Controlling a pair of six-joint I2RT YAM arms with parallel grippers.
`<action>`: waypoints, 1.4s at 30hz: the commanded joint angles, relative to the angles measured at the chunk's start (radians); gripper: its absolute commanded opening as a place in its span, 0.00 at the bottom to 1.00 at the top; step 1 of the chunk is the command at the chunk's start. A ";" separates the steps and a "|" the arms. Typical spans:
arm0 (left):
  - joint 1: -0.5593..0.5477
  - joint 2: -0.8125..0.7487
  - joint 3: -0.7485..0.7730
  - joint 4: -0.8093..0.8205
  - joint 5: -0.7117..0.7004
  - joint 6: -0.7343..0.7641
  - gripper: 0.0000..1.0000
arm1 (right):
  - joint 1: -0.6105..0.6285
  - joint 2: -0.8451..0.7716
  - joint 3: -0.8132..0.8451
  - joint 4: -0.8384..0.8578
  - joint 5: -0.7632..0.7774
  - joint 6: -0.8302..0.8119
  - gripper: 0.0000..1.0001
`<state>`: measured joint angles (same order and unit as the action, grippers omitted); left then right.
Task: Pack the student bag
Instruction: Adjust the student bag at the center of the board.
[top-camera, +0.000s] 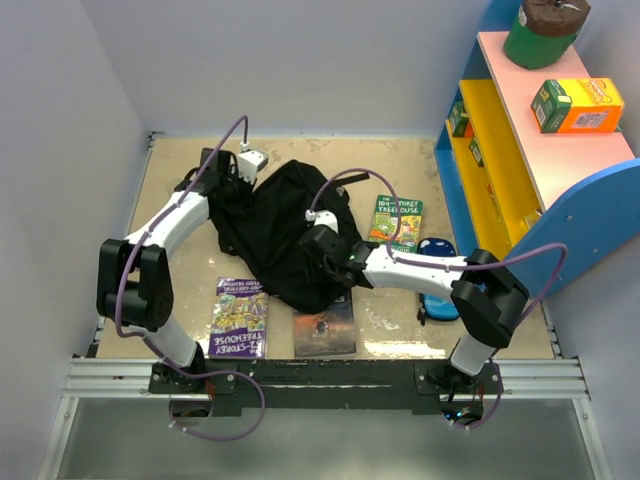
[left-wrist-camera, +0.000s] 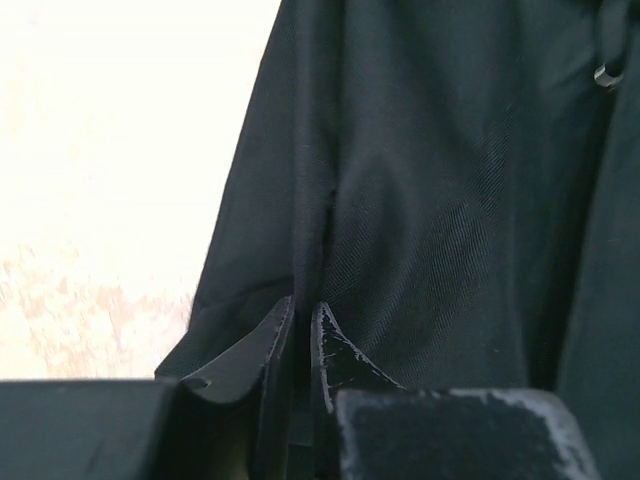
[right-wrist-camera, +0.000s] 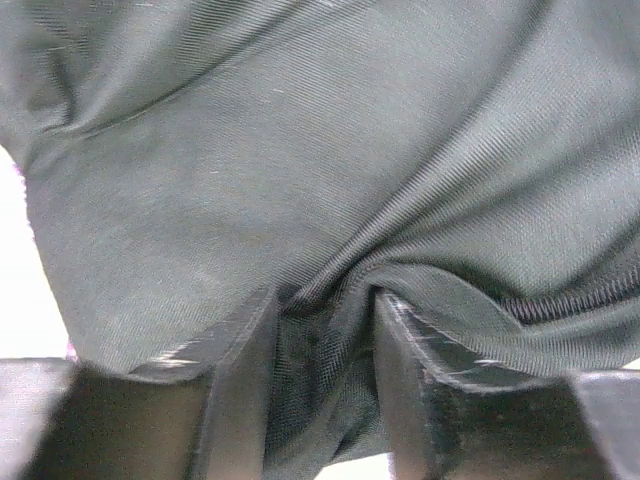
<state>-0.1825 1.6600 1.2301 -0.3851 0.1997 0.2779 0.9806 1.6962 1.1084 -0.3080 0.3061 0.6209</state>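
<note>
Your step in hand looks like getting the student bag (top-camera: 275, 232) ready, not loading it. It lies as a crumpled black heap in the middle of the counter (top-camera: 400, 165), and no view shows an open mouth. Everything to pack is outside it. A purple book (top-camera: 239, 317) sits at lower left and a green book (top-camera: 397, 220) at centre right. A dark book (top-camera: 326, 327) at lower centre has its far edge tucked under the fabric. The blue pencil case (top-camera: 437, 247) lies at the right, partly hidden by your right arm.

Your left hand (left-wrist-camera: 302, 303) is at the bag's upper-left edge, reached by a long forward stretch of the arm. Its jaws stand almost together with a crease of cloth running down into the slit. Whether they actually pinch that cloth I cannot tell.

Your right hand (right-wrist-camera: 325, 297) comes in from the lower right, the forearm lying low across the counter toward the middle of the frame. It is pressed against the bag's near side. Its jaws stand apart astride a puckered fold, which looks clamped between them, so treat that hand as holding the bag's cloth.

A zip line (right-wrist-camera: 570, 298) runs off to the right of that fold. I judge the next move needs you to find the opening along it and take a firm hold of one lip. One hand then has to lift that lip clear before the other can fetch a book.
</note>
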 joint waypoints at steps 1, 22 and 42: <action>-0.008 -0.006 -0.084 -0.015 -0.015 0.015 0.16 | -0.008 -0.039 -0.061 -0.052 0.050 0.046 0.38; -0.058 -0.101 -0.142 -0.239 0.428 0.328 0.43 | -0.039 -0.136 -0.242 -0.020 0.044 0.160 0.39; 0.107 -0.109 -0.093 0.075 0.012 -0.030 0.46 | -0.241 -0.052 -0.145 0.072 -0.059 0.060 0.15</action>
<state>-0.0662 1.6573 1.1419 -0.3458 0.1555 0.2756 0.7609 1.6112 0.9360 -0.2317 0.2394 0.7101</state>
